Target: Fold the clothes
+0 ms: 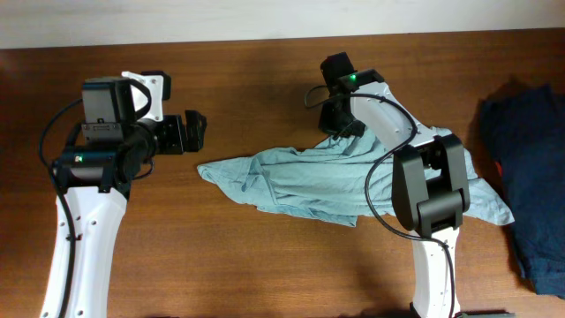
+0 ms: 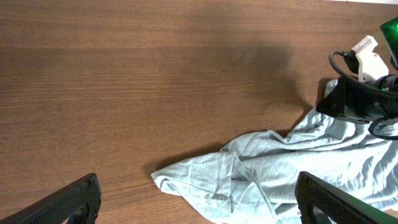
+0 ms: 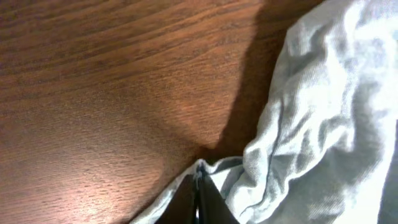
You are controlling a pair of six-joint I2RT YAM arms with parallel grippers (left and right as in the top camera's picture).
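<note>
Shirt (image 1: 300, 181) lies crumpled mid-table (image 1: 265, 53), stretched w/ one end pointing toward the L arm and the other bunched under the R arm. R gripper (image 1: 340, 126) sits at the shirt's far edge, down at table level. Its fingers (image 3: 208, 202) are clenched tight, pinching a bit of hem. L gripper (image 1: 196, 131) is spread wide, nothing in it, near the shirt's L tip but not touching. Navy garment (image 1: 530, 150) lies at the far R side, just beside the shirt.
</note>
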